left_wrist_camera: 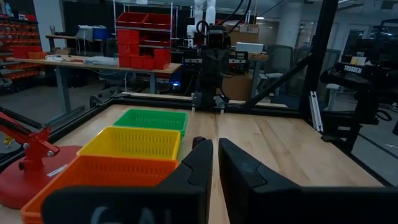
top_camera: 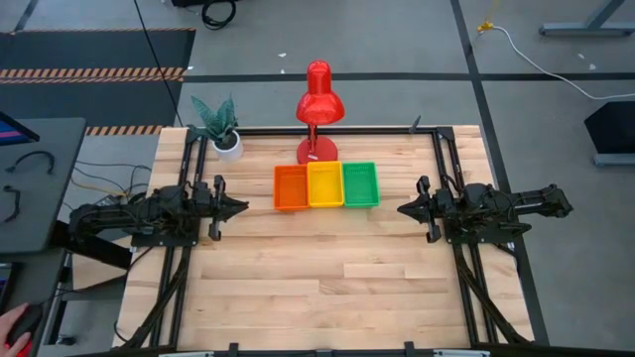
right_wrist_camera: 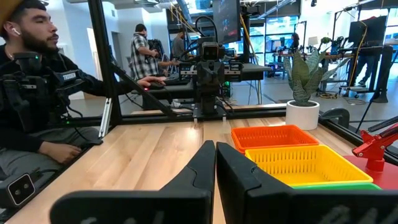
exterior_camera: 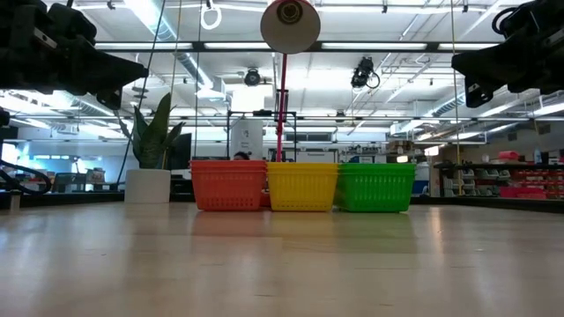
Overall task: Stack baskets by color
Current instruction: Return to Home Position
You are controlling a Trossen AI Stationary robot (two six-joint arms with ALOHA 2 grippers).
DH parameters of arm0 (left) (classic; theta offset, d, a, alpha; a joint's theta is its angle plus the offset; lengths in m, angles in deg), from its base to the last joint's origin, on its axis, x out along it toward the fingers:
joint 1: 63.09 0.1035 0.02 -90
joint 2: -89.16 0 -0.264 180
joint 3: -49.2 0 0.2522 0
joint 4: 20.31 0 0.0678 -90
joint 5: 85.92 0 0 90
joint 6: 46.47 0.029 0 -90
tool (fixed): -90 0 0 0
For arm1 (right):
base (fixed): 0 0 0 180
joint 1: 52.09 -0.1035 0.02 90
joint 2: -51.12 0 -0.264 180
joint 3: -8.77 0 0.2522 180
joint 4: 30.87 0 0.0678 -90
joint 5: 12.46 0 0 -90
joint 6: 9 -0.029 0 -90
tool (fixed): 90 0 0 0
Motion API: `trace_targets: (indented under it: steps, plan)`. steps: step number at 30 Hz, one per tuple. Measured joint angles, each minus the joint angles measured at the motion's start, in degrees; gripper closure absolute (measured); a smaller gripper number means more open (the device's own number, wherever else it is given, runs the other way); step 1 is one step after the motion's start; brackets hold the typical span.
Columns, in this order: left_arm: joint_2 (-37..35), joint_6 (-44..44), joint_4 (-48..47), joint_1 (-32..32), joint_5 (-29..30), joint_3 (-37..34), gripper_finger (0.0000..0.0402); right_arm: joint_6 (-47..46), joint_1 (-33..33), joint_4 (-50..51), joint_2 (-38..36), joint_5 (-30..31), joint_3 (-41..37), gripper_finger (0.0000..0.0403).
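Three baskets stand side by side in a row on the wooden table, toward its far edge: an orange one (top_camera: 291, 186), a yellow one (top_camera: 324, 183) and a green one (top_camera: 360, 183); whether more are nested inside each does not show. My left gripper (top_camera: 241, 207) hovers level at the table's left, shut, pointing toward the row. My right gripper (top_camera: 404, 209) hovers level at the right, shut, facing the row. In the left wrist view the orange basket (left_wrist_camera: 106, 180) is nearest; in the right wrist view the green rim (right_wrist_camera: 336, 185) is nearest.
A red desk lamp (top_camera: 318, 104) stands just behind the baskets, its base (top_camera: 317, 149) near the orange and yellow ones. A potted plant in a white pot (top_camera: 224, 134) sits at the far left corner. Bare wood stretches toward the near edge (top_camera: 327, 297). People show beyond the table.
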Motion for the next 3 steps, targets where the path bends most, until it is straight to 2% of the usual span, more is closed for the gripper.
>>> trace_targets:
  steps: [3]
  plan:
    - [0.0, 0.0, 0.0, 0.0, 0.0, 0.0, 0.0364, 0.0, 0.0, 0.0, 0.0, 0.0, 0.0, 0.0384]
